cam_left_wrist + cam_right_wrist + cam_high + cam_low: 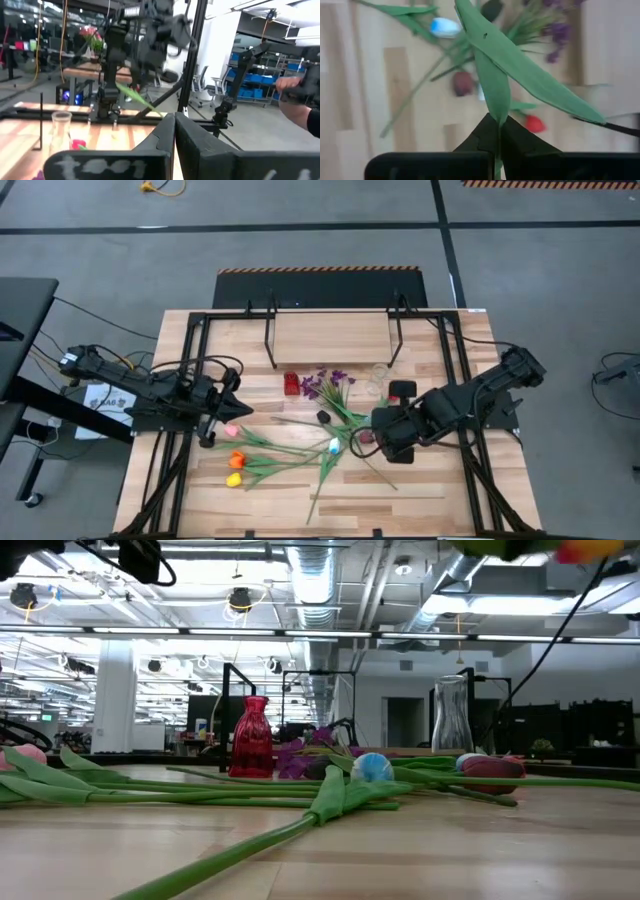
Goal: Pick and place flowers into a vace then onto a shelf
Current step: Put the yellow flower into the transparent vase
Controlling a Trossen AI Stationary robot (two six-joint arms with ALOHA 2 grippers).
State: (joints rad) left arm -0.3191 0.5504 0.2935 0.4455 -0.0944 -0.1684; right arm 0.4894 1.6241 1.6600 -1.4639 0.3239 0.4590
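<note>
Green stem (240, 852), thick and smooth, lies closest in the low view, running diagonally across the plank table (420, 500) toward a folded leaf. Behind it the flowers (300, 450) are strewn flat over the table's middle: long green leafy stems crossing one another. Heads visible from above: pink tulip (232, 431) near the left gripper, orange tulip (237, 459) and yellow tulip (233, 479) just below it, white tulip (334, 445) in the centre, dark maroon tulip (323, 417) just above that, and a purple-blossomed sprig (325, 383) toward the shelf.

Right gripper (499, 131) is above the right half of the table, clenched on a green tulip stem (497, 97) whose broad leaves fan out ahead of its fingers in the right wrist view. This stem is lifted off the table; its flower head cannot be made out for certain. Below it in that view lie the white tulip, a dark red tulip (463, 83) and a brighter red one (535, 123).

Left gripper (236, 412) sits over the left side of the table, fingers pressed together, holding nothing, tip near the pink tulip.

Red glass vase (251, 737) stands upright beside the sprig. Clear glass vase (452, 714) stands upright further right; both are empty. Shelf (330, 334), a light wooden board on thin black legs, stands at the far edge of the table, bare on top.
</note>
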